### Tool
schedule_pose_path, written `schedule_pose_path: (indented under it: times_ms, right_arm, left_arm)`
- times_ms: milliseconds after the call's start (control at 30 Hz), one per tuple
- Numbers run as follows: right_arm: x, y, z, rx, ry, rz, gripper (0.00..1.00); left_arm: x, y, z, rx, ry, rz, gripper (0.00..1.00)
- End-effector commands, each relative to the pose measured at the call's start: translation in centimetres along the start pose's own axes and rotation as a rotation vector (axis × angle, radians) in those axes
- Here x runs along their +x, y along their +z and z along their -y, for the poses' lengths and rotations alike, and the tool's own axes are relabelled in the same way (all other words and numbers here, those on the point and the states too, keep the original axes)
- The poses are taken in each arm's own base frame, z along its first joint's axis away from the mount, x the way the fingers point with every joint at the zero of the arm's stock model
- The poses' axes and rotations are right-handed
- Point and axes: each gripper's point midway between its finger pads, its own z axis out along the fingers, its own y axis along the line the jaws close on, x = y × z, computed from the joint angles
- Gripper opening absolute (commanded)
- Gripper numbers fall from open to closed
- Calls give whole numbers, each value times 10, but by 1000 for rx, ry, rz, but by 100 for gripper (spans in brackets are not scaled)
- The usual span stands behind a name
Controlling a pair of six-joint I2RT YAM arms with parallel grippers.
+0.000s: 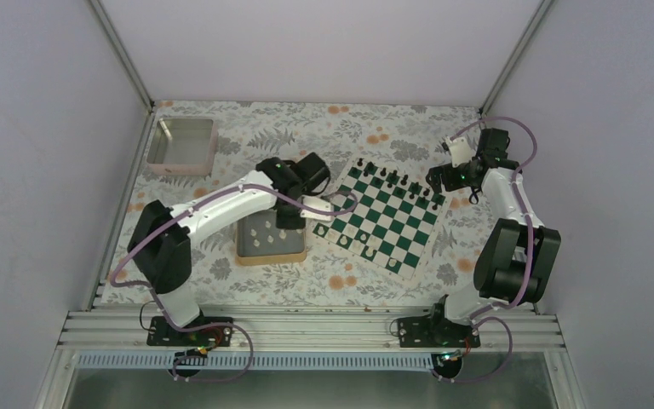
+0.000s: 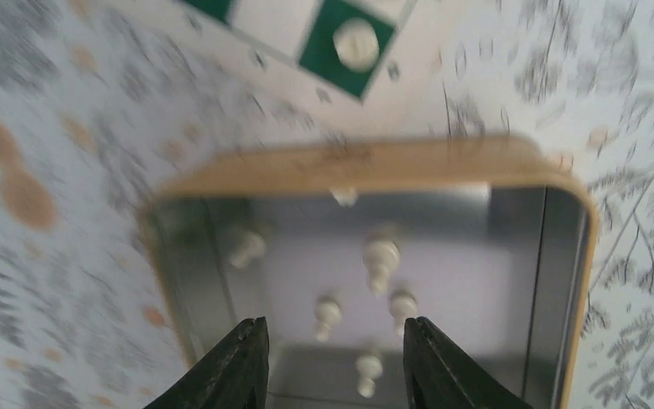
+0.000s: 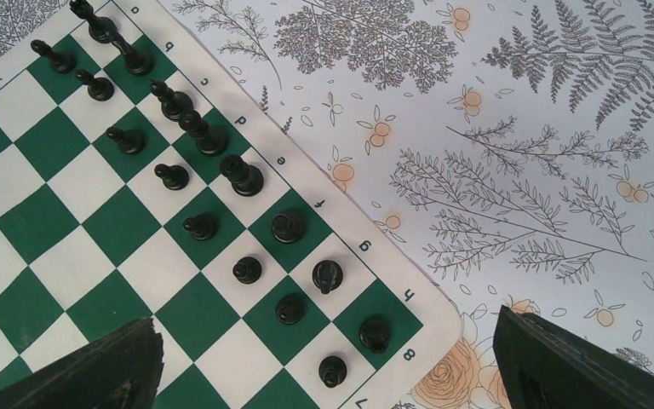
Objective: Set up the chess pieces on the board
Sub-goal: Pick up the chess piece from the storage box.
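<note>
The green-and-white board (image 1: 385, 218) lies at mid-table, turned diagonally. Black pieces (image 3: 209, 136) fill its far two rows. A few white chess pieces (image 1: 343, 242) stand along its near-left edge, and one (image 2: 355, 44) shows on a corner square in the left wrist view. Several more white pieces (image 2: 381, 257) lie in the gold-rimmed tin (image 2: 366, 162). My left gripper (image 2: 334, 342) is open and empty above those pieces; it also shows in the top view (image 1: 289, 216). My right gripper (image 3: 327, 331) is wide open and empty above the board's far-right corner (image 3: 430, 319).
The gold-rimmed tin (image 1: 271, 255) sits just left of the board. A pinkish square tray (image 1: 181, 146) stands at the back left. The floral tablecloth (image 3: 519, 170) covers the table, with walls around the sides and back.
</note>
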Motion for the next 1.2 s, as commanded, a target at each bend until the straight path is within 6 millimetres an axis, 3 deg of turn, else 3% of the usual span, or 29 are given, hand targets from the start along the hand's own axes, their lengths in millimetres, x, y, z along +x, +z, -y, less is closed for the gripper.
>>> schedule_pose_path:
  times_ms: [0, 433, 1167]
  right_arm:
    - [-11, -8, 2, -9, 3, 31, 100]
    - [-8, -5, 1, -8, 6, 18, 100]
    - [-5, -2, 1, -9, 3, 9, 100]
  left_arm:
    - [28, 21, 10, 7, -51, -24, 41]
    - [52, 67, 7, 99, -109, -14, 40]
    - [65, 96, 17, 173, -118, -74, 34]
